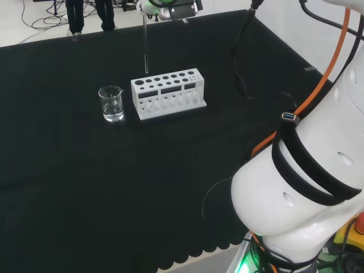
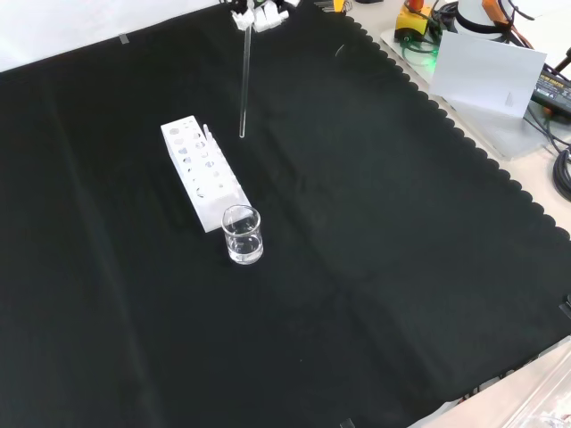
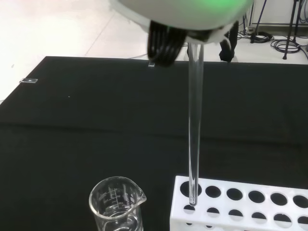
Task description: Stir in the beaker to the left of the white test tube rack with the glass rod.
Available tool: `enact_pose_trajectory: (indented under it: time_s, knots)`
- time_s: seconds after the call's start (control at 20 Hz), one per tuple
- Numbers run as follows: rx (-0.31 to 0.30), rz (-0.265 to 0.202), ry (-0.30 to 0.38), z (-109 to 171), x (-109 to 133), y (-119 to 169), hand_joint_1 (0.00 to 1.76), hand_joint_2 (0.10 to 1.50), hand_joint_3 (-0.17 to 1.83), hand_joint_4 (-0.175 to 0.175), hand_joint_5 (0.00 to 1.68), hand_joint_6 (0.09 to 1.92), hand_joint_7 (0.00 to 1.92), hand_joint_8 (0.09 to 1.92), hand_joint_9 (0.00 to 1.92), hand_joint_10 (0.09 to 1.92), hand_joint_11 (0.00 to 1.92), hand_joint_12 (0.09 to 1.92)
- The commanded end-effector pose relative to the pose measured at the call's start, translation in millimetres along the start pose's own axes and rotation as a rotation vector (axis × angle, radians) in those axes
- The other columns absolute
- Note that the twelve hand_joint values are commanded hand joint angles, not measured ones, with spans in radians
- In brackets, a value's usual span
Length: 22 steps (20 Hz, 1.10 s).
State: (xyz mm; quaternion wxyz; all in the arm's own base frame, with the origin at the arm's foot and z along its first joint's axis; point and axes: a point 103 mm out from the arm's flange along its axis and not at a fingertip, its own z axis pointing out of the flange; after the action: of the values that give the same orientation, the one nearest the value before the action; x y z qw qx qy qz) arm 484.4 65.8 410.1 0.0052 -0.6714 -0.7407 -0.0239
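Observation:
A clear glass beaker [image 1: 111, 104] with a little clear liquid stands just left of the white test tube rack [image 1: 168, 94] in the head view. In the front view the beaker [image 2: 243, 235] is at the rack's [image 2: 202, 174] near end. The hand [image 1: 165, 8] is high above the cloth's far side, shut on the top of a long glass rod [image 1: 145, 45] that hangs straight down. In the front view the rod [image 2: 244, 85] drops from the hand [image 2: 259, 11] and ends in the air beside the rack. The wrist view shows the rod [image 3: 194, 120] with its tip over the rack's [image 3: 240, 207] end nearest the beaker [image 3: 117, 204].
The arm's white links [image 1: 301, 187] take up the head view's right side. A black cable [image 1: 239, 74] runs down over the cloth right of the rack. In the front view, a white sheet [image 2: 486, 71] and devices lie past the cloth's scalloped edge.

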Motion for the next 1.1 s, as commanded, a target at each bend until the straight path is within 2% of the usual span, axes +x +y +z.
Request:
enact_pose_trajectory:
  time_s: [0.05,0.25,0.6,0.85,1.1]
  knots:
    - [-0.004,-0.022,0.004,-2.6,7.8,-0.1,1.32,0.60,0.86,-0.175,1.15,0.73,1.21,1.15,1.74,0.72,1.72,0.73]
    - [-0.004,-0.042,0.011,-4.1,16.3,3.8,1.32,0.60,0.86,-0.175,1.15,0.72,1.21,1.15,1.74,0.72,1.72,0.73]
    - [-0.017,-0.106,0.021,-5.6,35.0,13.3,1.32,0.60,0.86,-0.175,1.15,0.72,1.21,1.15,1.74,0.71,1.72,0.73]
    - [-0.015,-0.154,0.016,1.8,51.3,17.2,1.32,0.60,0.86,-0.175,1.15,0.72,1.22,1.15,1.74,0.71,1.72,0.73]
    - [-0.016,-0.182,0.026,9.0,63.4,25.7,1.32,0.60,0.86,-0.175,1.15,0.72,1.22,1.15,1.74,0.71,1.73,0.73]
